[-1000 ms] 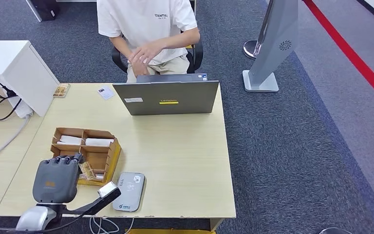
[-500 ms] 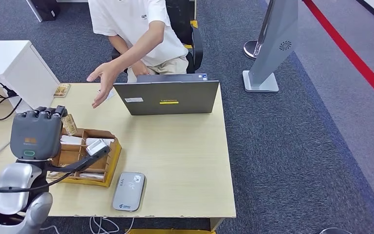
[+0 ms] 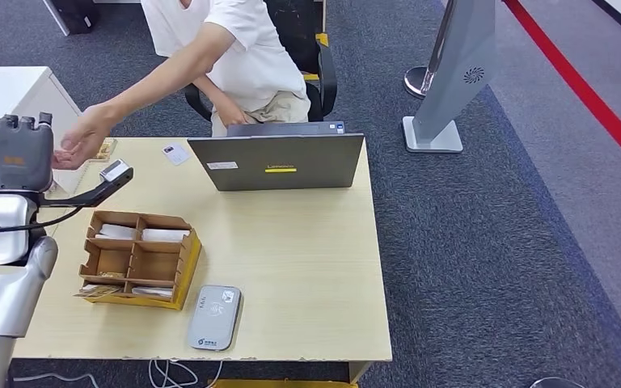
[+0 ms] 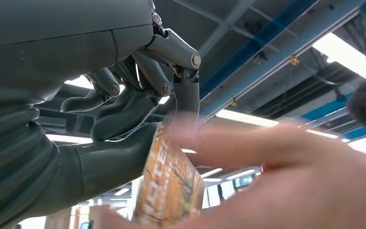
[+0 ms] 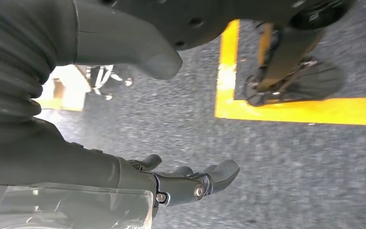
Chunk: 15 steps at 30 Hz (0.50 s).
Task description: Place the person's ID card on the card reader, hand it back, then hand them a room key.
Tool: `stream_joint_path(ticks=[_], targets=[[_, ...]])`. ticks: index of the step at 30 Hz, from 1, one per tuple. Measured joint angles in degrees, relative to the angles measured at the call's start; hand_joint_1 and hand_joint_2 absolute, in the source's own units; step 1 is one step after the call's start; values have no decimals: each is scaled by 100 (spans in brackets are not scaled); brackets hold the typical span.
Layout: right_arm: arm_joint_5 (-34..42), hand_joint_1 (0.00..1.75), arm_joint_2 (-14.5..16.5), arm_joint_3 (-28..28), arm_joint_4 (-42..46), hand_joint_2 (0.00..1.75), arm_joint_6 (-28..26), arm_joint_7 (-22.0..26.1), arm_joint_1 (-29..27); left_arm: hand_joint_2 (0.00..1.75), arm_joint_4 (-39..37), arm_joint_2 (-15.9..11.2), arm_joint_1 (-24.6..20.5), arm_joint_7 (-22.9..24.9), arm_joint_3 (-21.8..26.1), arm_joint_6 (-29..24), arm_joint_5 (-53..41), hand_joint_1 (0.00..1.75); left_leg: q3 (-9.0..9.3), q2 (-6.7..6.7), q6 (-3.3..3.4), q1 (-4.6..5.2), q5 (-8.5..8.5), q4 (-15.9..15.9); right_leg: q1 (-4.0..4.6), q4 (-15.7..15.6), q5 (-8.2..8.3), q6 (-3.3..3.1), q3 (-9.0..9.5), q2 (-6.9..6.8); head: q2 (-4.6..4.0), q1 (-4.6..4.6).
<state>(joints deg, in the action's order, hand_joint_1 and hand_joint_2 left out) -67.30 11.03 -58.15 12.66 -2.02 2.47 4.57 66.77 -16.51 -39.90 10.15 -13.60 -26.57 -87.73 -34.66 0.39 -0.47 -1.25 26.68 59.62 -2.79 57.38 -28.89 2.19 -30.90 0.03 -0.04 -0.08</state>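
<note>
Head view is showing the robot's left hand (image 3: pixel 12 153) raised at the far left end of the counter (image 3: pixel 307 267), meeting the person's hand (image 3: pixel 77 147) that is reaching across from the chair. Left wrist view is giving the close look: the thumb and fingers (image 4: pixel 124 112) are pinching an orange printed room key (image 4: pixel 169 188), and the person's blurred fingers are closing on the same card. So the handover looks under way but not finished; the robot is not yet letting go.

A small card, probably the ID card (image 3: pixel 175 153), is lying on the counter near the person, beside the laptop (image 3: pixel 275 160), and the card reader (image 3: pixel 213 317) at the near edge is carrying nothing, so I judge the reading and returning steps done. The cardboard organizer (image 3: pixel 139 259) is sitting between. The right hand (image 5: pixel 186 183) is hanging over the carpet, fingers loosely apart, holding nothing.
</note>
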Motion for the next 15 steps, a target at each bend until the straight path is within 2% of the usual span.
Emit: stream_joint_path(ticks=[4,8,15], targets=[[11,0,21,20,-10,175,12,44,154,175,-141,-22,-280,14,0,273,0,175,0,-2,0,2,0,1,-1,-2,1,-1,1,-2,0,1],[23,0,33,43,-21,175,13,67,194,175,-182,-17,-309,-9,0,366,8,0,-1,-2,0,2,0,1,-1,-2,1,-1,0,-3,0,-1],[57,0,34,100,-26,175,20,81,199,175,-133,18,-274,-65,1,447,92,0,-1,-2,0,1,0,1,0,-1,1,-1,0,-3,0,-1]])
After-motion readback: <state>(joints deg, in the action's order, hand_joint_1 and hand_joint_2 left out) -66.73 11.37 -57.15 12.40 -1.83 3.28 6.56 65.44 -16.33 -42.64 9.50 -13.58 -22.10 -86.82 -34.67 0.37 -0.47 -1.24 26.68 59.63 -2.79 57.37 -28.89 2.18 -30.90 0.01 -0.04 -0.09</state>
